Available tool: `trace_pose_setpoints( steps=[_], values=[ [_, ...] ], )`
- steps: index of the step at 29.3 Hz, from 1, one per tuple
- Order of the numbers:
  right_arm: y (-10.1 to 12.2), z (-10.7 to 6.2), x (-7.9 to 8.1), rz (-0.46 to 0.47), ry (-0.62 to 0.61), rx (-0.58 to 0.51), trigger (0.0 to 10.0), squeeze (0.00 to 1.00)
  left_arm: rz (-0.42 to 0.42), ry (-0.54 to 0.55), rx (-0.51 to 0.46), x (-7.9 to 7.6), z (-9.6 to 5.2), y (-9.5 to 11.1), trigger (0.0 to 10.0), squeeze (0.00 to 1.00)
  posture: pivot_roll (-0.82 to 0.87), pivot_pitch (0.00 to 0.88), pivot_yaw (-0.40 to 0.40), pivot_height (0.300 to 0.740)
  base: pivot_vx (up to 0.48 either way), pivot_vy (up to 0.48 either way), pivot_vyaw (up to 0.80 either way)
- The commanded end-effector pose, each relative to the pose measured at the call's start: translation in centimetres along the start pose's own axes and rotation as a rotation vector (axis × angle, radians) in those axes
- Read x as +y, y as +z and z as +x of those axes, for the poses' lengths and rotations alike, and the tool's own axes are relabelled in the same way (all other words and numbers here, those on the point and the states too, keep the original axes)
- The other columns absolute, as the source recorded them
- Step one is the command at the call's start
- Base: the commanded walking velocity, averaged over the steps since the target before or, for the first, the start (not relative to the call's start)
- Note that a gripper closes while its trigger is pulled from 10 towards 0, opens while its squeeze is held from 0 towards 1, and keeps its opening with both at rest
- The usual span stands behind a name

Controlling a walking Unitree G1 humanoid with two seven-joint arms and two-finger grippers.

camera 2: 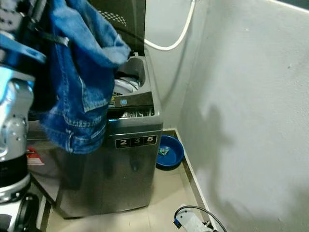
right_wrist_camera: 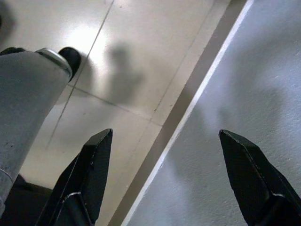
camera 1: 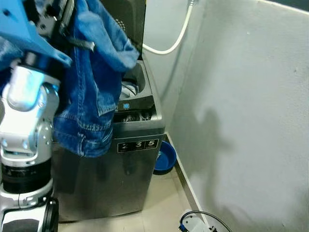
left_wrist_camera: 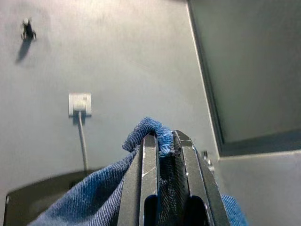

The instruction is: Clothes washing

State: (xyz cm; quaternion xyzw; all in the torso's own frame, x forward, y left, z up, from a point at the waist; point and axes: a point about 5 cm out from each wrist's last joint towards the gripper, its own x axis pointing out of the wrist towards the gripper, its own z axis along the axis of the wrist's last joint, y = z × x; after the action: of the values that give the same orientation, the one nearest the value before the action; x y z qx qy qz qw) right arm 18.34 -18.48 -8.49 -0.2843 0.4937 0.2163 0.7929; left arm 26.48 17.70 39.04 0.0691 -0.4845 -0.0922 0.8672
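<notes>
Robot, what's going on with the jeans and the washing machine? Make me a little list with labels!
Holding: left gripper, jaws shut on the blue jeans
Jeans: lifted high, hanging down over the machine's front left side
Washing machine: grey top-loader, lid up, clothes inside the drum
Right gripper: jaws open, holding nothing, pointing at the floor by the wall
Hose: white, curving from the wall behind the machine
Basin: blue, on the floor between machine and wall

Blue denim jeans (camera 1: pixel 91 92), grey washing machine (camera 1: pixel 120 179), blue basin (camera 1: pixel 165 157), white hose (camera 1: pixel 169 43)
</notes>
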Motion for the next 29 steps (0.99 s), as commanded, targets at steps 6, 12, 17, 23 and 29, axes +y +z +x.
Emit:
trace_pose_setpoints(
  steps=[6,12,17,23,29],
  values=[
    [-0.2,-0.1,-0.2,-0.006,-0.005,0.001,10.0,0.0,-0.003,0.013,0.005,0.4,-0.6,-0.1,10.0,0.0,0.2,0.0,-0.094,0.74,0.406,0.0,0.0],
    [-0.3,-0.1,-0.2,0.0,-0.004,0.0,10.0,0.0,-0.02,0.019,0.024,0.1,-0.9,-0.6,10.0,0.0,0.2,0.0,-0.093,0.74,0.414,0.0,0.0],
    [-0.3,0.0,-0.1,0.003,-0.001,-0.002,10.0,0.0,-0.031,0.015,0.025,-0.1,-0.9,-0.6,10.0,0.0,0.2,0.0,-0.092,0.74,0.416,0.0,0.0],
    [-0.3,0.0,0.1,0.005,0.004,-0.002,10.0,0.0,-0.056,-0.004,-0.019,-0.4,-0.1,0.6,10.0,0.0,0.2,0.0,-0.089,0.74,0.133,0.0,0.0],
    [-0.5,-0.1,0.1,0.001,0.007,0.005,10.0,0.0,0.057,0.115,0.105,1.4,-1.1,-1.5,10.0,0.0,0.19,0.0,-0.086,0.74,0.0,0.0,0.0]
  ],
)
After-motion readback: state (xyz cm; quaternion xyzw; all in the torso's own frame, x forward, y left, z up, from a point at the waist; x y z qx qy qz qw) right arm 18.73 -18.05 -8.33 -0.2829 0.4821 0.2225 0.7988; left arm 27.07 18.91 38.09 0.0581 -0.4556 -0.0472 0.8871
